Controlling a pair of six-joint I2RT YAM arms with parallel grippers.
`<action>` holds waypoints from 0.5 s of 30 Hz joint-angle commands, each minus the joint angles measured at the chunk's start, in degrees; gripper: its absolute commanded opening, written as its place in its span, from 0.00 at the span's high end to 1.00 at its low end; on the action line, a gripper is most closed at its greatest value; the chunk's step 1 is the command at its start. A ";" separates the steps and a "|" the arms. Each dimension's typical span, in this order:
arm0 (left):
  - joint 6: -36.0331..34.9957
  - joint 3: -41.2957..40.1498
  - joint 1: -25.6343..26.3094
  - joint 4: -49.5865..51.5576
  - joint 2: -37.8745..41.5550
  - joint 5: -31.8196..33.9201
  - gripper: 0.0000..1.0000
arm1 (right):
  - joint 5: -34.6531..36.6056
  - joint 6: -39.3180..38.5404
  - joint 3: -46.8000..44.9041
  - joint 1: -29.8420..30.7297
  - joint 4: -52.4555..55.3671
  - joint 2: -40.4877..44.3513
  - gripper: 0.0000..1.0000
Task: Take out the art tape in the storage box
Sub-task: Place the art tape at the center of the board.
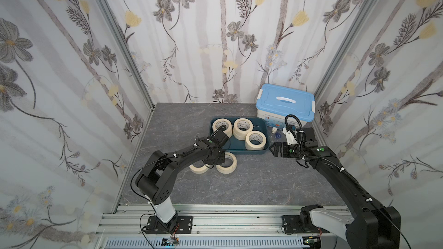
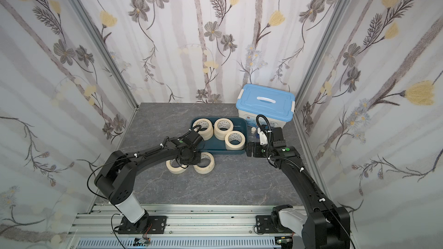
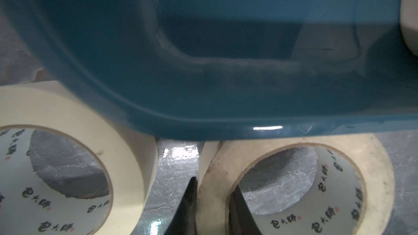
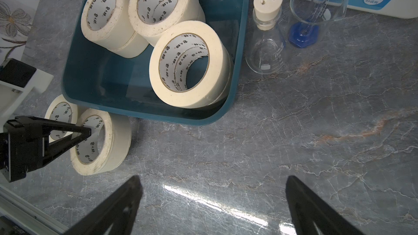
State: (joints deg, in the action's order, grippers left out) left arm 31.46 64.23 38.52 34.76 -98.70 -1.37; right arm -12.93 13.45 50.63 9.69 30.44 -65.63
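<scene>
Art tape [image 1: 226, 162] first. In both top views, two rolls are lying on the table [image 1: 263, 183] just outside the near rim of the storage box [image 1: 214, 125], and three stacks are sitting inside it. My left gripper [image 1: 218, 162] is reaching down onto the outside roll nearer my right arm. My right gripper [image 1: 275, 149] is hovering beside the box's right end.

Left wrist view: I'm clenching that roll's wall, with one finger [image 3: 191, 202] outside and the other down inside the core. The roll is sitting close under the box's rim, its neighbour [image 3: 67, 120] just beside it. I cannot tell whether it is fully resting on the table.

Right wrist view: my right jaws are standing wide apart over bare table, gripping nothing. The stacks [image 4: 187, 64] in the box are each looking two rolls high.

By my reading, I'm setting this roll down, with most of the job ahead. The next move calls for letting go, lifting straight up so the inner finger is clearing the core, then going back over the rim for a top roll.
</scene>
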 commanded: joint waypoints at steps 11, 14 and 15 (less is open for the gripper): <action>-0.65 2.63 -0.03 -2.10 -4.72 1.76 1.00 | -0.01 0.29 -0.43 0.06 -0.69 0.25 0.00; -0.81 2.57 0.02 -1.89 -4.92 2.24 0.98 | -0.04 0.31 -0.42 0.06 -0.72 0.32 0.00; -0.82 2.48 0.00 -1.89 -4.88 2.33 0.95 | -0.01 0.33 -0.53 0.06 -0.67 0.32 0.00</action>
State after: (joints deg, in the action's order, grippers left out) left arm 30.81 66.41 38.59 34.11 -103.31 -0.89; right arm -12.93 13.47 50.19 9.74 30.44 -65.54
